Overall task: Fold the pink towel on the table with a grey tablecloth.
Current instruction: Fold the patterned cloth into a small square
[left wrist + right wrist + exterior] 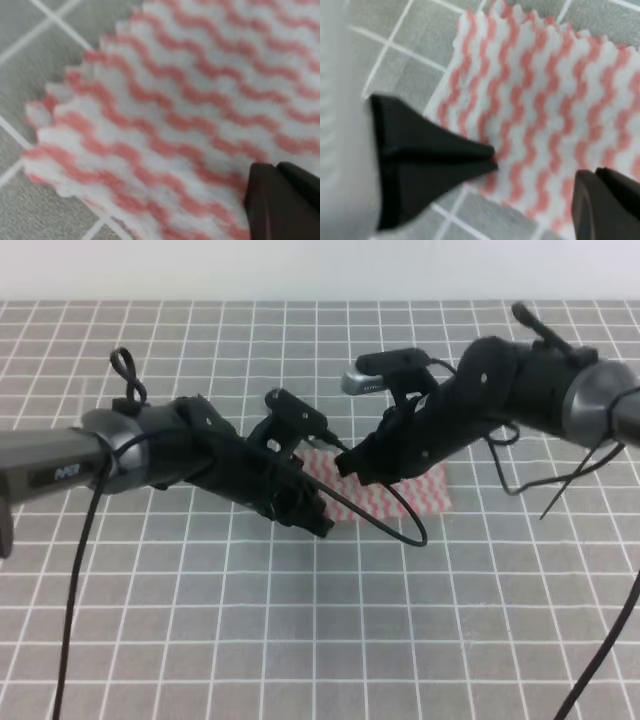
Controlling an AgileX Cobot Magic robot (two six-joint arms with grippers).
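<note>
The pink towel (425, 490) lies flat on the table with a grey tablecloth (300, 640), near the middle, half hidden by both arms. My left gripper (318, 518) is low over the towel's near left corner. In the left wrist view the pink towel (190, 115) fills most of the frame and only one fingertip (280, 200) shows, far to the right over the cloth. My right gripper (535, 172) stands open astride the towel's edge (545, 100). Its left finger (430, 155) touches the edge with its tip, and the other finger (607, 202) is over the cloth.
Grey gridded cloth (200, 340) runs all round the towel. Black cables (85, 540) hang from both arms, one loop (410, 525) drooping over the towel's front edge. The right arm's body (520, 380) stands above the towel's far right side.
</note>
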